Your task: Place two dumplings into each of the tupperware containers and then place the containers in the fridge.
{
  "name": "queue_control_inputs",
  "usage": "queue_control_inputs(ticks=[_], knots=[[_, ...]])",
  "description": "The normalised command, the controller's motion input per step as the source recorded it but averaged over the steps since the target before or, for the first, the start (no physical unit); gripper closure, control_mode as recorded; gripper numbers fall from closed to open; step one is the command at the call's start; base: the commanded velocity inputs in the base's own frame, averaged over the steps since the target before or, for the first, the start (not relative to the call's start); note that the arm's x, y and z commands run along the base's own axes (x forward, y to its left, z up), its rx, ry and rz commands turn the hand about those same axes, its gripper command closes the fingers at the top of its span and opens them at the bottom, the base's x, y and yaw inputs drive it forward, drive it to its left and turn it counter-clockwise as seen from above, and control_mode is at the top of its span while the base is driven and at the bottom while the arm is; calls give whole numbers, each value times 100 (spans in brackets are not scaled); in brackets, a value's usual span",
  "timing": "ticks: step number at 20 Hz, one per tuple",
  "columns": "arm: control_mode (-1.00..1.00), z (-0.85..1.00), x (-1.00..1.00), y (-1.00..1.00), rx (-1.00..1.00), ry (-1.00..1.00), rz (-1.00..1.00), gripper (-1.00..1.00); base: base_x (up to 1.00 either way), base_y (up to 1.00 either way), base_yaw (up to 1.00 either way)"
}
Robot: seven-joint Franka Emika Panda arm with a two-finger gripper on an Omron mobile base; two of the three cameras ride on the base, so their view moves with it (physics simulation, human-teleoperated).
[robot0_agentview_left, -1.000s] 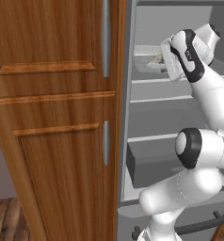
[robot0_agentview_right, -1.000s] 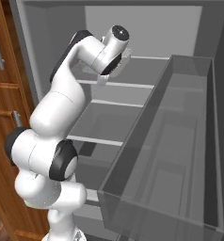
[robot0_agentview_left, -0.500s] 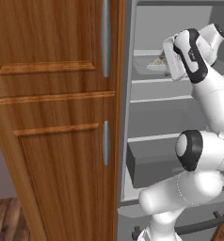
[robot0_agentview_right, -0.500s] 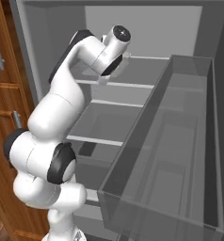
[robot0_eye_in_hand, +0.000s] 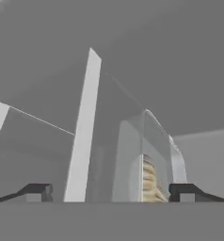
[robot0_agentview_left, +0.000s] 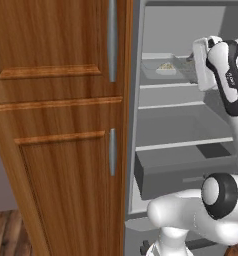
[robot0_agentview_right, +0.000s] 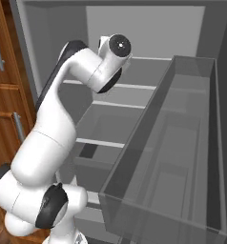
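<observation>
Looking from the left base view, the fridge (robot0_agentview_left: 181,130) stands open beside a tall wooden cabinet (robot0_agentview_left: 56,125) with long grey handles (robot0_agentview_left: 111,40). On the fridge's top glass shelf (robot0_agentview_left: 166,84) sits one tupperware container (robot0_agentview_left: 166,69), a translucent tray with pale tan dumplings (robot0_agentview_left: 165,66) showing inside it. The arm's white hand is just to the right of the container at shelf height, and it hides the container's right end, so this view does not settle whether anything touches. A grey drawer (robot0_agentview_left: 186,172) lies lower in the fridge.

From the right base view, the arm (robot0_agentview_right: 63,133) bends up and reaches into the fridge's light grey interior toward the upper shelves. A clear door bin (robot0_agentview_right: 172,157) fills the foreground at the right. The hand itself is hidden behind the wrist joint here.

Along the hand view, the two dark fingertips (robot0_eye_in_hand: 36,192) stand far apart at the bottom, so the jaws are spread wide, with nothing pinched between them. The container (robot0_eye_in_hand: 147,160) appears edge-on between them, closer to the right tip, with the ridged tan side of a dumpling (robot0_eye_in_hand: 151,183) visible through its wall. The grey fridge walls lie behind.
</observation>
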Motion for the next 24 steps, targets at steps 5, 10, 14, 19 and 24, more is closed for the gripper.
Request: queue_control_inputs(ticks=[5,10,14,19,24], knots=[[-100,13,-93,-1,1,-12,-12,-100,0,0,0],[-100,28,-100,0,0,13,-22,-100,0,0,0],[-100,10,-100,0,1,37,-35,-100,0,0,0],[-100,-4,-100,2,10,34,-48,-100,0,0,0],[-100,-6,-96,23,13,23,-60,-100,0,0,0]])
